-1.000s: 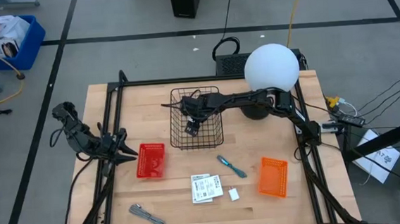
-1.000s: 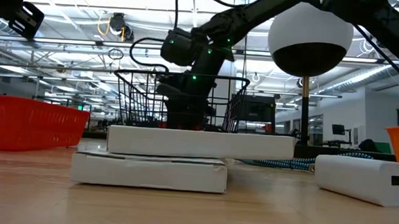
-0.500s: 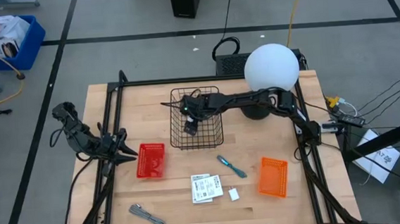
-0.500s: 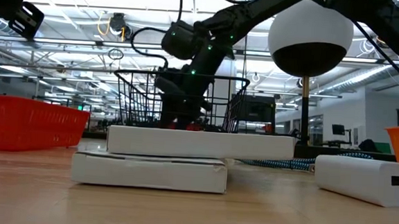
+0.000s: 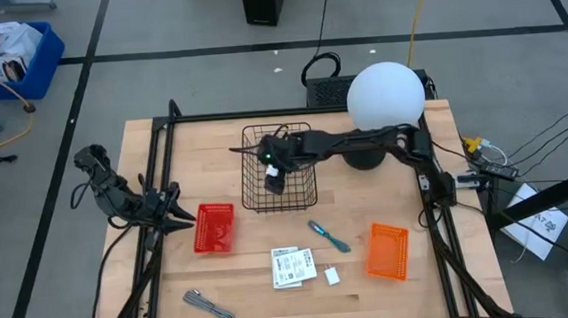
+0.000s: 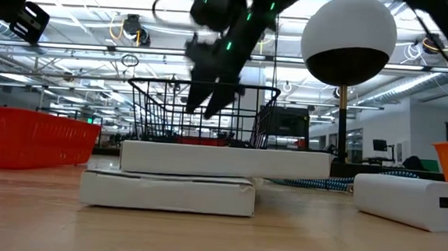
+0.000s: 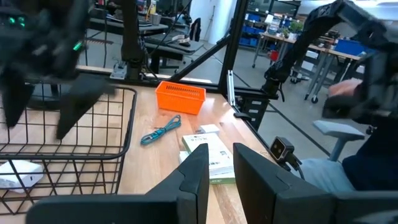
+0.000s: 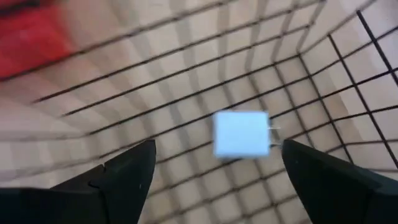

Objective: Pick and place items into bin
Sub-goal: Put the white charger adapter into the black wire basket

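Note:
My right gripper [image 5: 275,176] hangs open in the black wire bin [image 5: 280,166], its fingers pointing slantwise down below the rim [image 6: 203,87]. A small white block [image 8: 241,133] lies on the bin's floor between and beyond the fingers, touching neither. On the table near the front lie two stacked white card packets [image 5: 294,267], another white block [image 5: 331,275], a coiled teal cable [image 5: 328,236] and a grey metal tool [image 5: 208,307]. My left gripper [image 7: 219,177] waits at the table's left edge, its fingers a narrow gap apart, holding nothing.
A red basket [image 5: 215,227] stands left of the bin and an orange basket [image 5: 388,250] at the front right. A white globe [image 5: 386,95] on a stand rises at the back right. A person [image 7: 379,124] sits beyond the table.
My right gripper has risen inside the wire bin, its fingertips still below the rim, shifting slightly toward the table's right. The white block stays on the bin's floor.

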Controlling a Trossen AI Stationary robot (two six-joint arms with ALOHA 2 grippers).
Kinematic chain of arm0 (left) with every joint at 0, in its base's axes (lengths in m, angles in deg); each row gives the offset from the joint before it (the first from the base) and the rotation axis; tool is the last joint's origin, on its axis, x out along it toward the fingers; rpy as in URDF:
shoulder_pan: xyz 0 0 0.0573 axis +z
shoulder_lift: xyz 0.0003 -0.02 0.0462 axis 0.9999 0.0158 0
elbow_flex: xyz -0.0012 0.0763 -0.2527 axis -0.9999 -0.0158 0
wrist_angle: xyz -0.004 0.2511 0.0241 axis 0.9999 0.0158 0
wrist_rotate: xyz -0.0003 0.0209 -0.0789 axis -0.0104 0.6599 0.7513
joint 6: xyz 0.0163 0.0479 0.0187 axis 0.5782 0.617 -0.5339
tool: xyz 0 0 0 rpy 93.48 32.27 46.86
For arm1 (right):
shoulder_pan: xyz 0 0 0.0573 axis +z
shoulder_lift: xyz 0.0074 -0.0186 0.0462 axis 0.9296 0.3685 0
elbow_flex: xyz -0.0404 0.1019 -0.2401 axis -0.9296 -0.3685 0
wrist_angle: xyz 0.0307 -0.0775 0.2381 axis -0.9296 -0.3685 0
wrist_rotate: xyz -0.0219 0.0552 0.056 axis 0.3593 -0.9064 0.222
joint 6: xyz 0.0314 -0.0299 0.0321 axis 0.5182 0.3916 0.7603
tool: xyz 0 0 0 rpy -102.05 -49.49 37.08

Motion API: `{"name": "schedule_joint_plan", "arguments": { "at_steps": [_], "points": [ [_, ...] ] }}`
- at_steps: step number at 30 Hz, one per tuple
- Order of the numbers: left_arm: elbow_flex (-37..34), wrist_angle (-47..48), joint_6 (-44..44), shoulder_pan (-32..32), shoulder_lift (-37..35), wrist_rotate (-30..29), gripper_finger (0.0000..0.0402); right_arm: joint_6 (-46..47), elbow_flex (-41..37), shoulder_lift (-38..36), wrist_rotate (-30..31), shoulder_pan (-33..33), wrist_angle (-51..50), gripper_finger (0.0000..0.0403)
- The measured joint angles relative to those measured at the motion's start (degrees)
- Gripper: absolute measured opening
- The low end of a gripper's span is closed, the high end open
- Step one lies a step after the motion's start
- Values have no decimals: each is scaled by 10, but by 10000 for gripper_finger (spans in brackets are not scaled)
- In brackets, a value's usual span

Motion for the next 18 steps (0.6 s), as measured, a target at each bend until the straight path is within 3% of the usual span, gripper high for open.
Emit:
{"name": "schedule_joint_plan", "arguments": {
  "at_steps": [9,18],
  "points": [
    [0,-1,0,0,0,0,77,-7,0,-110,6,131,-43,341],
    [0,0,0,0,0,0,76,-37,-46,-147,17,320,-40,340]
  ]
}}
